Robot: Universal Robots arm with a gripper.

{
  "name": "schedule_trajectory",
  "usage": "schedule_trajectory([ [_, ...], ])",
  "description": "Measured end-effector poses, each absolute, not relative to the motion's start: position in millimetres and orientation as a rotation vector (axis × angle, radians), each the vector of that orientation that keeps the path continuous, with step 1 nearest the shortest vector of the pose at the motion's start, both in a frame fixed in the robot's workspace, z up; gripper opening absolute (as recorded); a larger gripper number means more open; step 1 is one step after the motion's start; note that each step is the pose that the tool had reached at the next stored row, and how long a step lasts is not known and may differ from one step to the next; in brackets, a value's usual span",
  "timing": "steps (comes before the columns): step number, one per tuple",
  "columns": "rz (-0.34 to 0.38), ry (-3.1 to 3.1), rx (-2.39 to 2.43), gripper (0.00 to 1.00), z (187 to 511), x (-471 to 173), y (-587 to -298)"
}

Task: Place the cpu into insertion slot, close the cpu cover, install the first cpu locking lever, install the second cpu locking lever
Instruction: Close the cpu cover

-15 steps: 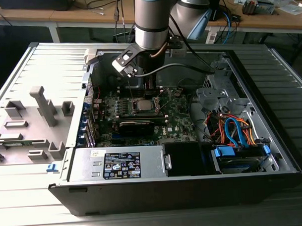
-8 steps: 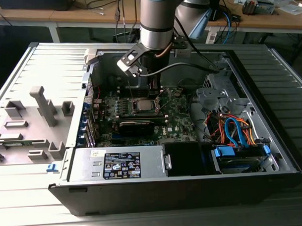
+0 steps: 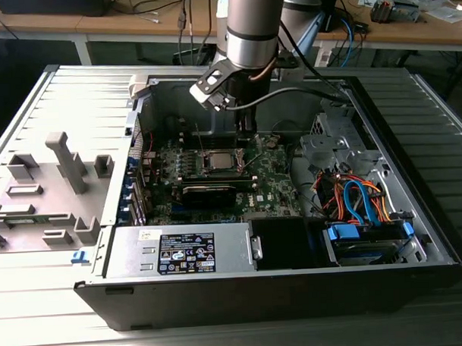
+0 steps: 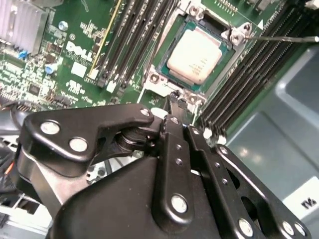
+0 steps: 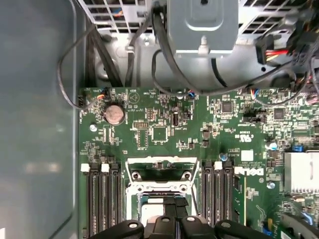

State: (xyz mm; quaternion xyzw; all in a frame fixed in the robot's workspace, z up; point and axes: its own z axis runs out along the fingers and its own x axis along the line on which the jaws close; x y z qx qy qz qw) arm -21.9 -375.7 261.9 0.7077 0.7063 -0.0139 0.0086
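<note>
Gripper (image 4: 175, 99) poised just beside cpu (image 4: 197, 54), chip seated in insertion slot (image 4: 163, 69).
You'll note jaws pinched narrow, empty, probably to nudge the thin lever (image 4: 279, 38) beyond the cpu.

— What's getting lost?
— In the first wrist view the gripper (image 5: 175, 203) is covering part of the cpu (image 5: 151, 211), and the picture's edge is cutting off the rest.
— And the exterior view?
— The arm (image 3: 249, 28) is blocking some green board (image 3: 277, 183); the insertion slot (image 3: 219, 160) is appearing too small to judge.
</note>
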Motion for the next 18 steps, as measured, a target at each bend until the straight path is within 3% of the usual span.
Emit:
schedule_trajectory([
  [9, -0.059, 2.233, 2.236, 0.11, 270, 9, -376],
  [18, -0.133, 2.268, 2.267, 0.11, 269, 58, -376],
])
